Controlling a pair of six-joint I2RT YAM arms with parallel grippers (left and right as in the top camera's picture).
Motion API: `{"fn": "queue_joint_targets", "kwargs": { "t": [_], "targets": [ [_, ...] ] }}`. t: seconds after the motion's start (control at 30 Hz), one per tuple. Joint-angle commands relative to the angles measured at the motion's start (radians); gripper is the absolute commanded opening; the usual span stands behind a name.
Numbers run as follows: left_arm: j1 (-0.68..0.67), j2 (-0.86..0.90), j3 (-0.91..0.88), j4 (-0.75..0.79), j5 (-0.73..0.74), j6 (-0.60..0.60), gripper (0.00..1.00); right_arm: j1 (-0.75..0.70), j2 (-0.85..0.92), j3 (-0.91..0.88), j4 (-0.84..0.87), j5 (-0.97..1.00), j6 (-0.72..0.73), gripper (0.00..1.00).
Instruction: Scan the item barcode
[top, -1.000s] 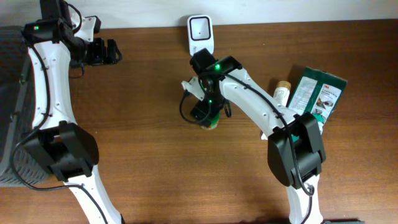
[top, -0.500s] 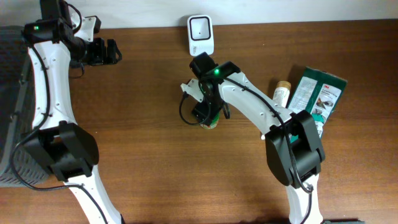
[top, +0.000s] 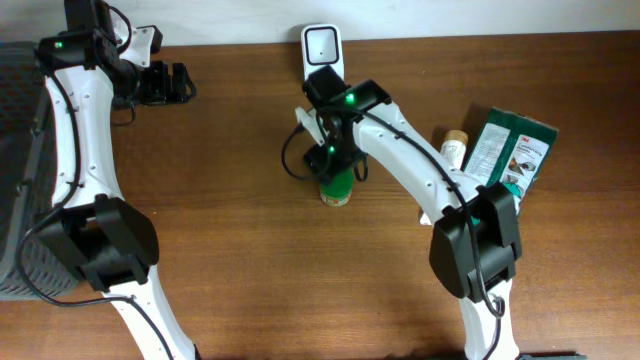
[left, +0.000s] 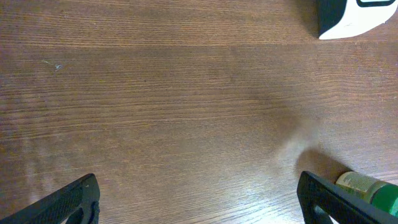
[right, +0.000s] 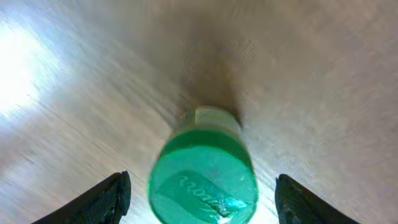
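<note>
The green bottle (top: 337, 186) sits on the worktop (top: 250, 280) about midway between its left and right edges, on the far half, a short way in from the far edge. From my right wrist I look down on its green cap, which has raised lettering, with a paler part of the body showing beyond. The bottle stands upright.

My right tool (top: 336, 170) hangs directly over it. Its fingers (right: 106, 199) are spread to either side of the cap, with bare wood showing in the gap on both sides, so nothing is pinched and nothing touches.

Just beyond the bottle, against the far edge, is the white scanner (top: 322, 50) with its dark window facing up. My right arm crosses the space between the two.

Toward the right edge lies one green packet (top: 515, 150), with a small pale bottle (top: 453, 148) just beside it on the side nearer the middle.

My left tool (top: 182, 84) is well apart from all of this, near the far left corner. Its fingers (left: 68, 202) are spread wide over bare wood and hold nothing. From that wrist, the scanner's corner and the end of the green bottle show at the edge of the view.
</note>
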Motion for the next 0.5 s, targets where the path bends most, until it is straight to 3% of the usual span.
{"fn": "queue_joint_targets", "kwargs": {
  "t": [0.0,0.1,0.17,0.47],
  "targets": [
    [0.006,-0.006,0.017,0.000,0.014,-0.009,0.99,0.004,-0.006,0.071,-0.040,0.002,0.054,0.80],
    [0.006,-0.006,0.017,0.000,0.014,-0.009,0.99,0.007,0.003,0.046,-0.041,0.018,0.029,0.84],
    [0.006,-0.006,0.017,0.000,0.014,-0.009,0.99,0.007,0.005,0.005,-0.029,0.050,0.033,0.98],
    [0.006,-0.006,0.017,0.000,0.014,-0.009,0.99,0.007,0.005,-0.114,0.025,0.058,0.032,0.98]
  ]
}}
